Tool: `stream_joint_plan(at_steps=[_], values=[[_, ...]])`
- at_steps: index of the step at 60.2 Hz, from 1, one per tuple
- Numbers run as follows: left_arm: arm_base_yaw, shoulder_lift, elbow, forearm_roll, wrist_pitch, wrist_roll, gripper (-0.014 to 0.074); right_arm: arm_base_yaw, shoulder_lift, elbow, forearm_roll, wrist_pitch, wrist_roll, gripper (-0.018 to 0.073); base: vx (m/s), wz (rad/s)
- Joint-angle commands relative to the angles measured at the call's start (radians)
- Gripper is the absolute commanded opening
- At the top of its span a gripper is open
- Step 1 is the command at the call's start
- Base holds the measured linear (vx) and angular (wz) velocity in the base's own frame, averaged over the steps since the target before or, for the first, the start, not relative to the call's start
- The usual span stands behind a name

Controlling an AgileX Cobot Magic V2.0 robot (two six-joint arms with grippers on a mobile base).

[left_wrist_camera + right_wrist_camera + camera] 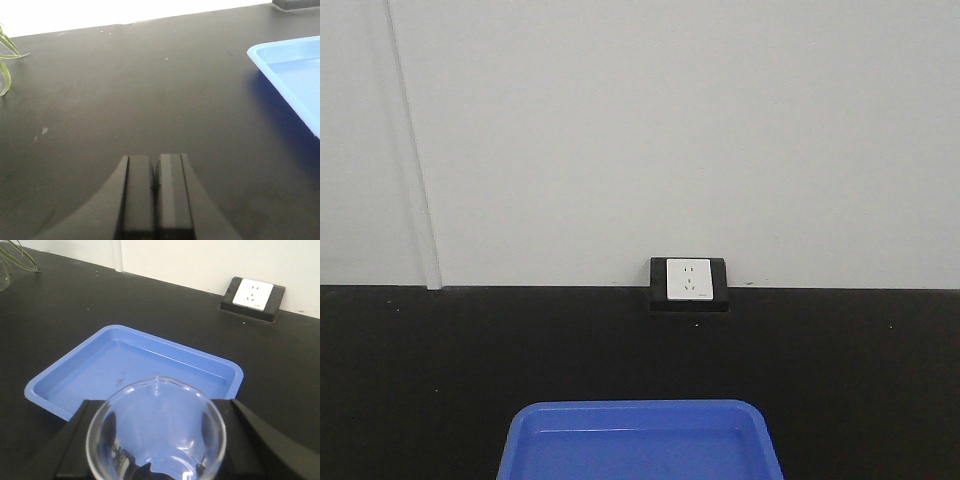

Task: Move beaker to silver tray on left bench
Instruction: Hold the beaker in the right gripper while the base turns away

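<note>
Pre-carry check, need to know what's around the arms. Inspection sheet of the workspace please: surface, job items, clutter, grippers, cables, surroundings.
Surface: black worktop, matt, a few pale specks, no spill seen.
Job's things: beaker, clear glass, held by the right gripper at the near edge of the blue tray; silver tray not in view.
Clutter: blue tray, nothing in it; plant leaves at the worktop's edge.
Grippers: left gripper shut, holding nothing, over bare worktop; right gripper shut on the beaker.
Cables: nothing seen.
Surroundings: white wall; socket in a black housing where the worktop meets the wall.
</note>
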Motion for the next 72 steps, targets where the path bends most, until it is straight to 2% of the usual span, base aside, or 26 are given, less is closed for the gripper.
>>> stream_joint_plan(at_steps=[1, 26, 72], values=[[-0.006, -0.007, 0.020, -0.003, -0.076, -0.002, 0.0001, -0.003, 0.003, -0.029, -0.020, -0.075, -0.003, -0.0014, -0.02, 0.04], [-0.006, -0.007, 0.020, -0.003, -0.076, -0.002, 0.0001, -0.003, 0.003, -0.029, -0.020, -0.075, -0.003, -0.0014, -0.12, -0.02], [-0.006, -0.007, 0.020, -0.003, -0.076, -0.002, 0.0001, -0.003, 0.003, -0.029, -0.019, -0.075, -0.003, -0.0014, -0.27, 0.04]])
